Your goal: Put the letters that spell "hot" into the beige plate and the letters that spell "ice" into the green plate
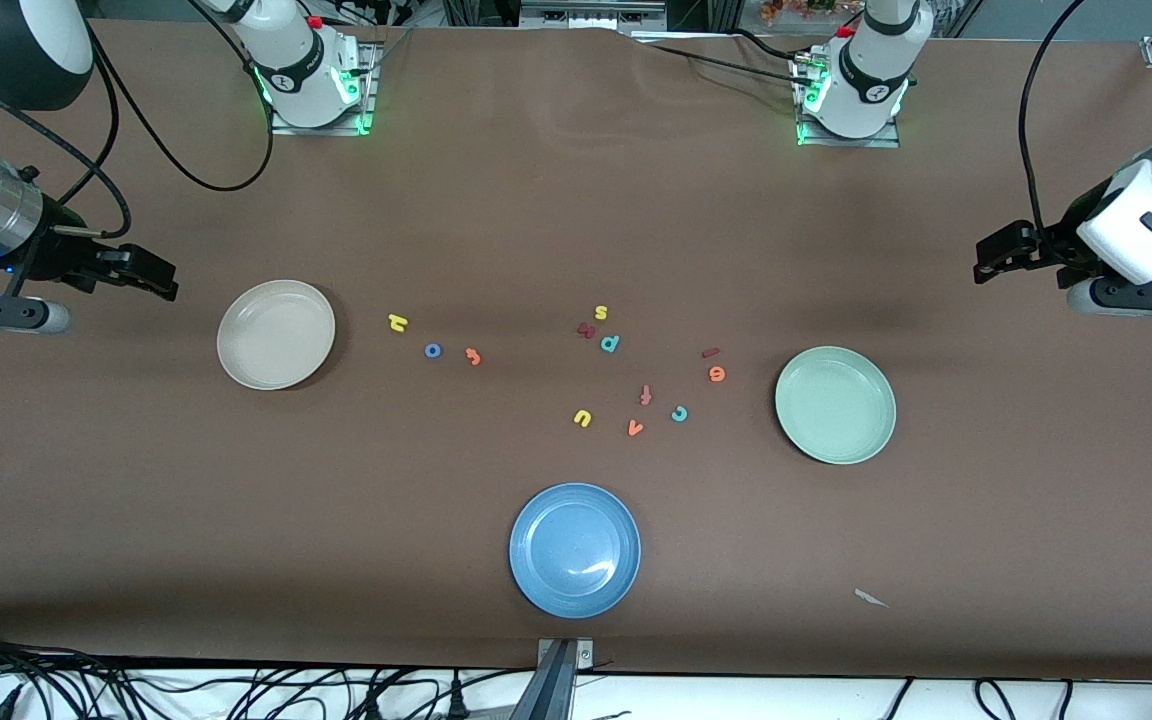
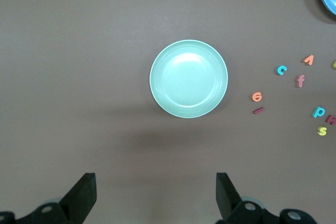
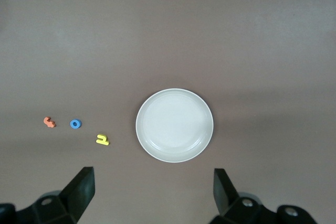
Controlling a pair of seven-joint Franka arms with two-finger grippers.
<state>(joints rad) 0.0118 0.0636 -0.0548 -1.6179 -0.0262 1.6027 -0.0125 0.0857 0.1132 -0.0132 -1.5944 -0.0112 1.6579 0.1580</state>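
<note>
Beige plate (image 1: 276, 334), green plate (image 1: 835, 405), blue plate (image 1: 575, 549) w/ nothing inside; left claw (image 2: 152, 195), right claw (image 3: 152, 192) fingers apart.

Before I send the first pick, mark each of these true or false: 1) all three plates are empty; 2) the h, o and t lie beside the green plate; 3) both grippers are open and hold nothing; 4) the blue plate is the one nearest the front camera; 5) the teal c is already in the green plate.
1) True: the beige plate, green plate and blue plate hold nothing.
2) False: the yellow h, blue o and orange t lie beside the beige plate.
3) True: left gripper and right gripper are open, empty.
4) True.
5) False: the teal c lies on the table, beside the green plate.
</note>
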